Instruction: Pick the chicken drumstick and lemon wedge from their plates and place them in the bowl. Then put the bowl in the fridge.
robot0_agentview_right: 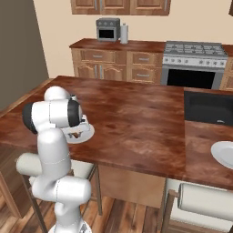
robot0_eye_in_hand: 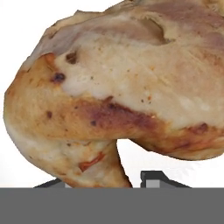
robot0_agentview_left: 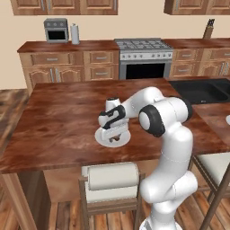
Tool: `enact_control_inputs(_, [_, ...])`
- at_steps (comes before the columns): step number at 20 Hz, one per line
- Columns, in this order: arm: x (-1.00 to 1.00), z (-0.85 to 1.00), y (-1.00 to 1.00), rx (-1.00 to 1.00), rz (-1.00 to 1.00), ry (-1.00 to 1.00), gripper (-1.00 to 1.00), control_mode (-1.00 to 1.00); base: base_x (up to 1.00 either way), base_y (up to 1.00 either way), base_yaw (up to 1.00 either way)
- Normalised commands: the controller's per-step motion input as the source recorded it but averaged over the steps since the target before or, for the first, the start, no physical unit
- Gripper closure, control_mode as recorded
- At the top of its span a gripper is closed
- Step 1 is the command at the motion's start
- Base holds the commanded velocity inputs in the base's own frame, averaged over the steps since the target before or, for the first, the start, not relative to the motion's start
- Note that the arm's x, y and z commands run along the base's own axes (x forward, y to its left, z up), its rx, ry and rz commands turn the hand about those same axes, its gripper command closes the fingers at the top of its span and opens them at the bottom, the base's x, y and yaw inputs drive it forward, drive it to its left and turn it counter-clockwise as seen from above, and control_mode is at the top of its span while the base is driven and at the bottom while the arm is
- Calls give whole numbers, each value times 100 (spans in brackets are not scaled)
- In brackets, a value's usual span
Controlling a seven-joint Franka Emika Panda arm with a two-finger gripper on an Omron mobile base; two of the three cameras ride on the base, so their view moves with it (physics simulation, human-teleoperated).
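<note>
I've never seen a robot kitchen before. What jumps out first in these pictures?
The big white robot arm with dark joints bends low over a round white plate near the front edge of the long reddish-brown wooden counter. In the hand view, a golden-brown roasted chicken drumstick looms huge, lying on that plate right in front of the fingers. A second white plate sits far off at the counter's right end.

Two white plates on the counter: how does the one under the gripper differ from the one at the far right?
The near plate carries the chicken drumstick; the far plate looks bare in its visible part. The near plate lies under the gripper, by the counter's front edge; the far plate lies apart from the arm, in front of the sink, cut off by the picture edge. Both are plain, round, flat and white, lying on the same brown counter.
</note>
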Motion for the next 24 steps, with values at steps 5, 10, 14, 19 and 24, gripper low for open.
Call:
enact_control_inputs(5, [0,5,0,1,0,-2,100,-100,0,0,0])
enact_control_inputs(10, [-7,39,-1,8,0,-6,100,-100,0,0,0])
enact_control_inputs(14, [-11,48,-8,6,0,-5,100,-100,0,0,0])
enact_control_inputs(19, [-20,44,-31,3,0,-2,100,-100,0,0,0])
enact_control_inputs(24, [-30,32,-42,0,0,0,100,-100,0,0,0])
